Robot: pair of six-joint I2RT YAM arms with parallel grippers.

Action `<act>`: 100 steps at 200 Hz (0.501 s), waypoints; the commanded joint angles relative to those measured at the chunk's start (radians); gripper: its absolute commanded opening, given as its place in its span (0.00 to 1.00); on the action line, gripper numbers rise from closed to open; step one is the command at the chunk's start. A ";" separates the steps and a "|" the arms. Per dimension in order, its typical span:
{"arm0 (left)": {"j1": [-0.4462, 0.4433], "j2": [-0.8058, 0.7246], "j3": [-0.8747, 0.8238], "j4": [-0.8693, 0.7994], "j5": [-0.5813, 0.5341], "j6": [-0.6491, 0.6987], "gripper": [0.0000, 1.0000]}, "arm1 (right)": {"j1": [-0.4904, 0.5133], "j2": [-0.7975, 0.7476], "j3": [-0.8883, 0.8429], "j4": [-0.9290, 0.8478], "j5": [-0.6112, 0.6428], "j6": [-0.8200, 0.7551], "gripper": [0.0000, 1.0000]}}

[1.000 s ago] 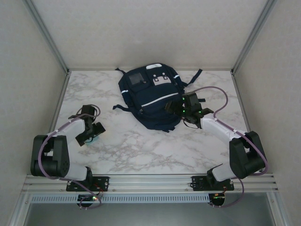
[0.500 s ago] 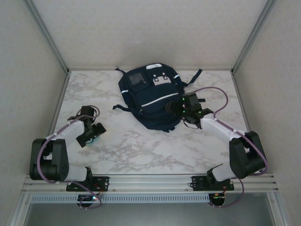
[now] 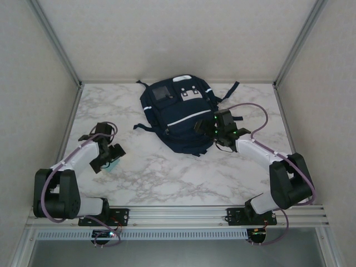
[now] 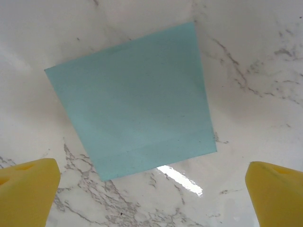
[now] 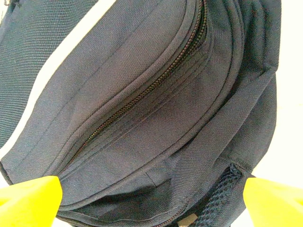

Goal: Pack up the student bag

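Observation:
The student bag (image 3: 177,115), dark navy with white stripes, lies flat at the back middle of the marble table. My right gripper (image 3: 207,127) hovers at its right lower side, open; the right wrist view has the bag (image 5: 142,109) with a closed zipper (image 5: 142,90) and a mesh side pocket (image 5: 222,194) between the yellow fingertips (image 5: 28,198). My left gripper (image 3: 109,157) stands open over a flat teal square pad (image 4: 132,99) on the table at the left, its yellow fingertips (image 4: 274,194) wide apart below the pad's near edge. A sliver of the teal pad (image 3: 114,163) shows beside that gripper from above.
The marble table (image 3: 183,178) has free room in front of the bag. Bag straps (image 3: 146,127) trail left and at the back right (image 3: 229,89). Grey walls and metal posts (image 3: 55,41) close in the sides and back.
The left arm's elbow has swung down and outward while its gripper stays over the teal pad. The right gripper has edged slightly left against the bag.

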 commanded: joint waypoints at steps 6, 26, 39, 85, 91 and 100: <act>0.003 0.047 -0.033 0.007 -0.029 -0.028 1.00 | 0.007 0.010 0.012 0.008 -0.006 0.007 0.99; 0.003 0.088 -0.039 0.043 -0.030 -0.042 1.00 | 0.008 0.002 0.011 0.007 -0.004 0.010 0.99; 0.004 0.115 -0.041 0.068 -0.023 -0.050 1.00 | 0.008 -0.003 0.011 0.009 -0.002 0.013 0.99; 0.004 0.148 -0.037 0.123 -0.005 -0.053 0.93 | 0.009 -0.013 0.017 -0.002 -0.001 0.004 0.99; 0.004 0.143 -0.036 0.125 -0.004 -0.054 0.92 | 0.009 -0.014 0.017 -0.003 0.001 0.004 0.99; 0.004 0.133 -0.033 0.125 -0.007 -0.056 0.92 | 0.009 -0.017 0.013 -0.004 0.003 0.002 0.99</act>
